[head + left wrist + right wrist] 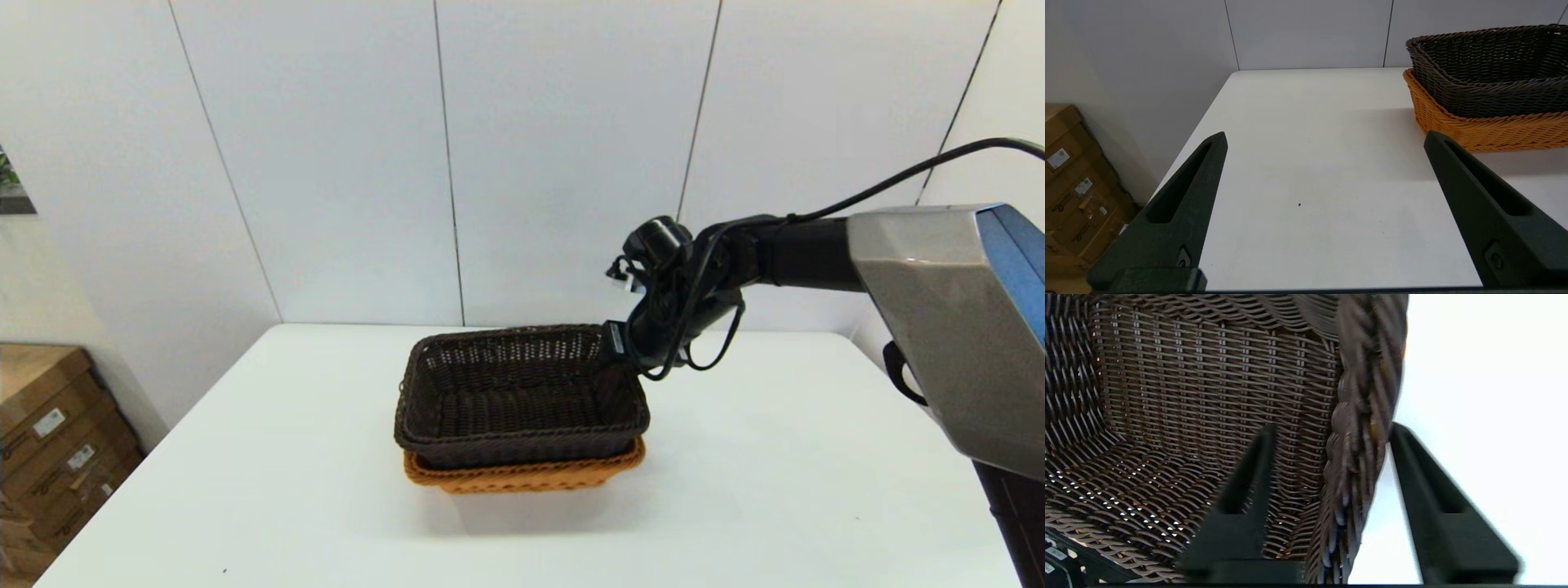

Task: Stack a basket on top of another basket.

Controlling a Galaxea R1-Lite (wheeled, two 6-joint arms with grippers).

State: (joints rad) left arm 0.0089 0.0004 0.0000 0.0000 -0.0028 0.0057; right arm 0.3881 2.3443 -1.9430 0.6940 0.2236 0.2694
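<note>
While the dark brown basket (521, 396) sits nested in the orange basket (522, 475) at the middle of the white tabletop (245, 457), the right gripper (622, 347) straddles its braided rim at two o'clock, fingers (1241, 498) spread, one inside and one outside. Cardboard boxes (49, 441) stand off the tabletop at nine o'clock. Parked near the left edge, the left gripper (1325, 139) hangs released over bare tabletop.

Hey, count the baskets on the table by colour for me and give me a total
Dark brown basket: 1, nested in the orange one, with the right gripper open astride its rim
Orange basket: 1, underneath, on the table
Total: 2 baskets
</note>
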